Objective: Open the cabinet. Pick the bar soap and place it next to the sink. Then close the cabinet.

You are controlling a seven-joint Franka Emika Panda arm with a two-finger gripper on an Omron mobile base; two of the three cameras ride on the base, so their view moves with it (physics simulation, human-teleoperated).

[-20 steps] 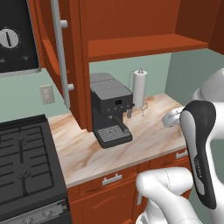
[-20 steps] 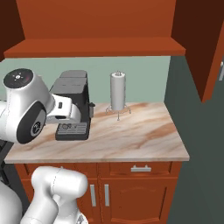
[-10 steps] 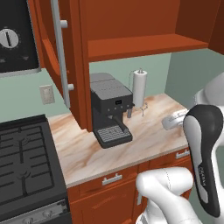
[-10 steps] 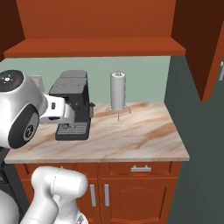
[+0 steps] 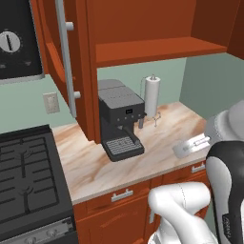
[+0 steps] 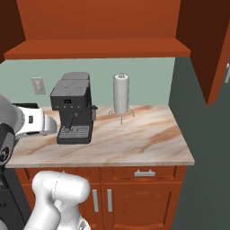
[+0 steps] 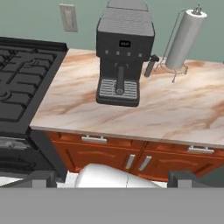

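The cabinet point(image 5: 143, 24) stands open above the counter. Its left door point(image 5: 50, 62), with a long silver handle point(image 5: 64, 57), swings out to the left, and its right door point(image 6: 211, 45) hangs out to the right. The top of its shelf point(image 5: 157, 50) faces me, and the part in view is empty. The bar soap is out of view. My gripper point(image 5: 190, 144) hangs low in front of the counter's right part, facing the wall. In the hand view my gripper point(image 7: 112, 179) is open, its dark fingertips point(image 7: 37, 178) far apart with nothing between them.
A dark coffee machine point(image 5: 121, 119) stands on the marble counter point(image 5: 90, 167) under the cabinet, with a white paper-towel roll point(image 5: 152, 95) to its right. A black gas stove point(image 5: 26, 176) lies at the left. Drawers with short silver pulls point(image 5: 122, 195) sit below.
The hand has drawn back and down from over the counter's right part toward its front edge, and the elbow has swung left. The cabinet doors and the counter things have not moved.
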